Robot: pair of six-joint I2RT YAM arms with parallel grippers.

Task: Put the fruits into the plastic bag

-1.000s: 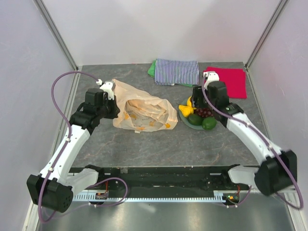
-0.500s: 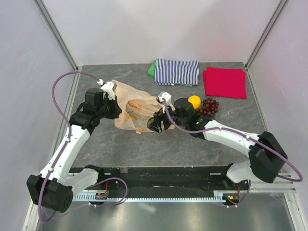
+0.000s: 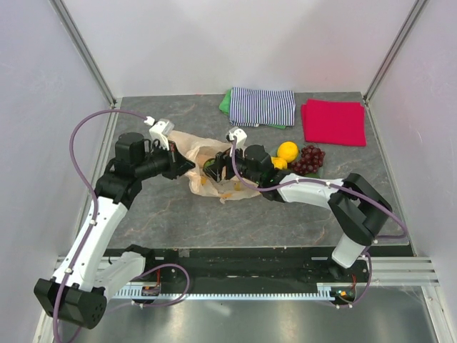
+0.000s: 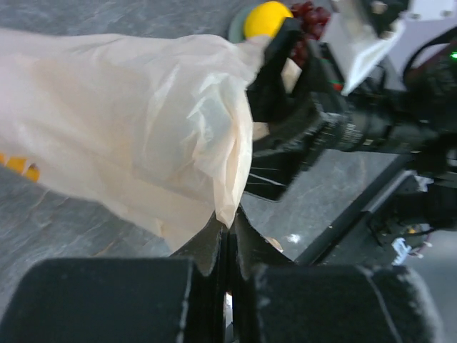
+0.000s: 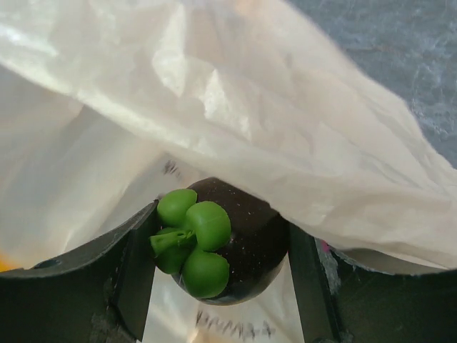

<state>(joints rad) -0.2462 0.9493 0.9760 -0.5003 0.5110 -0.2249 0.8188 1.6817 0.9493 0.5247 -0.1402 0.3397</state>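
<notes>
The plastic bag [image 3: 207, 158] lies at the middle left, cream-peach and crinkly. My left gripper [image 3: 187, 166] is shut on the bag's edge [image 4: 227, 207] and holds it lifted. My right gripper [image 3: 213, 168] is shut on a dark round fruit with a green lobed cap [image 5: 250, 243], held between its fingers [image 5: 136, 271] under the bag's film [image 5: 250, 107], at the bag's mouth. The lemon [image 3: 288, 151], part of the yellow pear-shaped fruit [image 3: 277, 163] and the grape bunch [image 3: 308, 158] sit to the right of the bag. The lime is hidden.
A striped folded cloth [image 3: 263, 106] and a red folded cloth [image 3: 333, 121] lie at the back. My right arm [image 3: 307, 189] stretches across in front of the fruits. White walls stand on both sides.
My right gripper has carried the dark fruit left from the fruit pile into the bag's mouth. My left gripper has shifted right, lifting the bag's edge.
</notes>
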